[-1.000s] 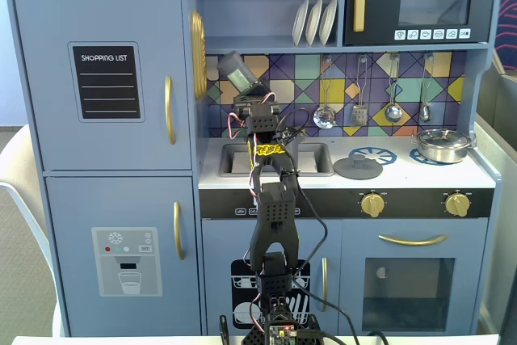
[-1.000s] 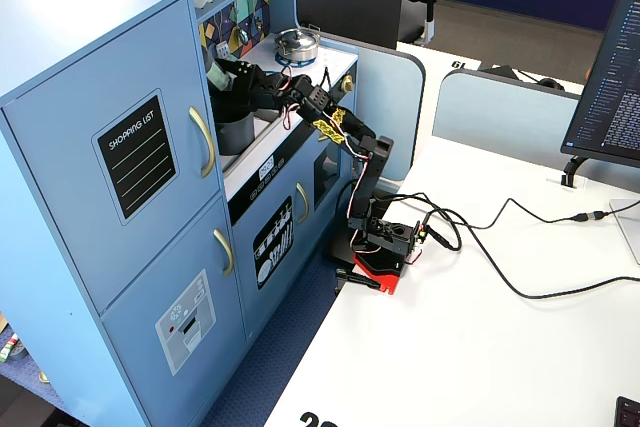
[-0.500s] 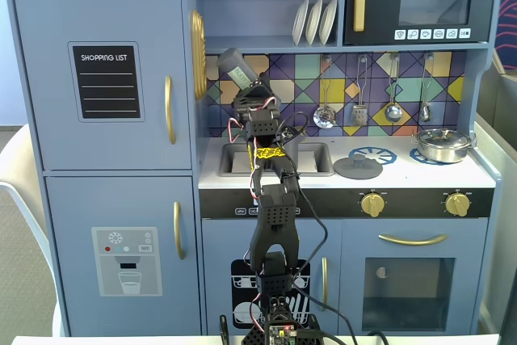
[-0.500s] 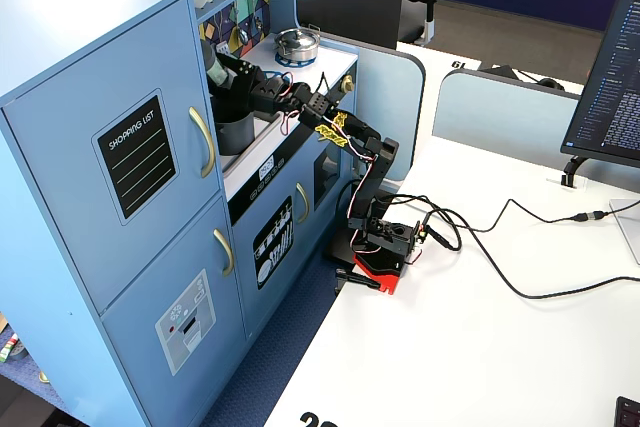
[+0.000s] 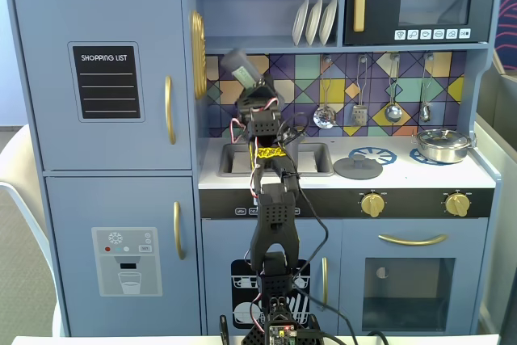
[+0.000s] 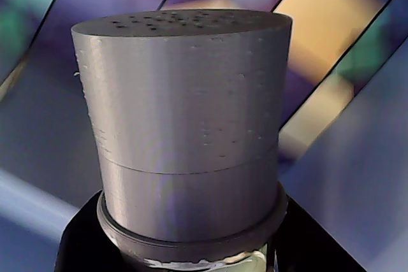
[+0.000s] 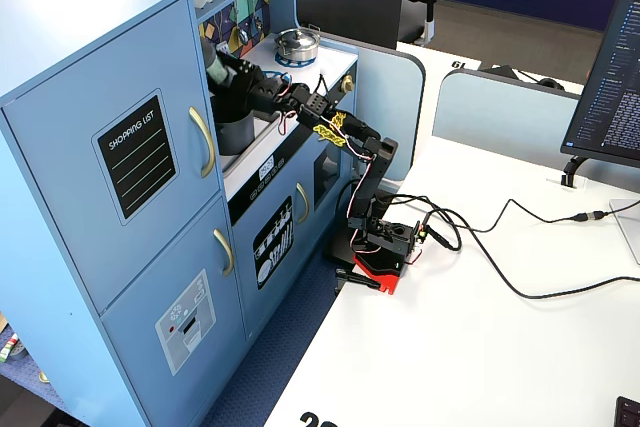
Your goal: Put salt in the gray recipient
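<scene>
The salt shaker is dark gray with a pale green label. It is held tilted, top up and to the left, in front of the tiled backsplash above the sink. My gripper is shut on its lower body. The wrist view shows the perforated top close up, with my gripper clamped around the shaker at the bottom edge. From the side, the shaker and my gripper hang over the gray pot, which stands in the sink area. From the front my arm hides the pot.
A flat gray lid lies on the counter right of the sink. A shiny steel pan sits on the far right burner. Utensils hang on the backsplash and plates stand on the shelf above. The tall cabinet walls the left side.
</scene>
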Tool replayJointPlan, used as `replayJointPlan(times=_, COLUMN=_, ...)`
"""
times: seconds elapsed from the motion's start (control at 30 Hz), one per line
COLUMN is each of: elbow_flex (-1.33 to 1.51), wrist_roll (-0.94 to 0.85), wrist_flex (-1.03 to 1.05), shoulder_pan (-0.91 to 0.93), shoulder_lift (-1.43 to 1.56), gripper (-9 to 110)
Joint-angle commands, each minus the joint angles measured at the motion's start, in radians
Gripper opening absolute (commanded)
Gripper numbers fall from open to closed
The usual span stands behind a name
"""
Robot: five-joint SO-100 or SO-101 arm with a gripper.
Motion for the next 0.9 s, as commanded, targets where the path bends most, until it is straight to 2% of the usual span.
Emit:
replayJointPlan(times=0.0, elbow_flex=-0.27, wrist_roll=-0.322, wrist_flex=0.301, shoulder_pan=0.083, shoulder_lift=-0.057, gripper=0)
replayJointPlan(times=0.13, elbow_flex=-0.327, wrist_roll=-0.834, wrist_flex=0.284, shoulder_pan=0.219, shoulder_lift=-0.054, gripper=0)
replayJointPlan(times=0.3, elbow_flex=-0.341, wrist_roll=-1.373, wrist_flex=0.221, shoulder_pan=0.44, shoulder_lift=-0.025, gripper=0)
replayJointPlan(times=0.47, elbow_flex=-0.222, wrist_roll=-2.06, wrist_flex=0.115, shoulder_pan=0.664, shoulder_lift=0.005, gripper=0)
replayJointPlan(times=0.57, elbow_flex=-0.12, wrist_roll=-2.368, wrist_flex=0.011, shoulder_pan=0.782, shoulder_lift=0.008, gripper=0)
replayJointPlan(times=0.67, elbow_flex=0.015, wrist_roll=-2.548, wrist_flex=-0.181, shoulder_pan=0.862, shoulder_lift=0.015, gripper=0)
replayJointPlan(times=0.87, elbow_flex=0.181, wrist_roll=-2.617, wrist_flex=-0.368, shoulder_pan=0.913, shoulder_lift=0.006, gripper=0)
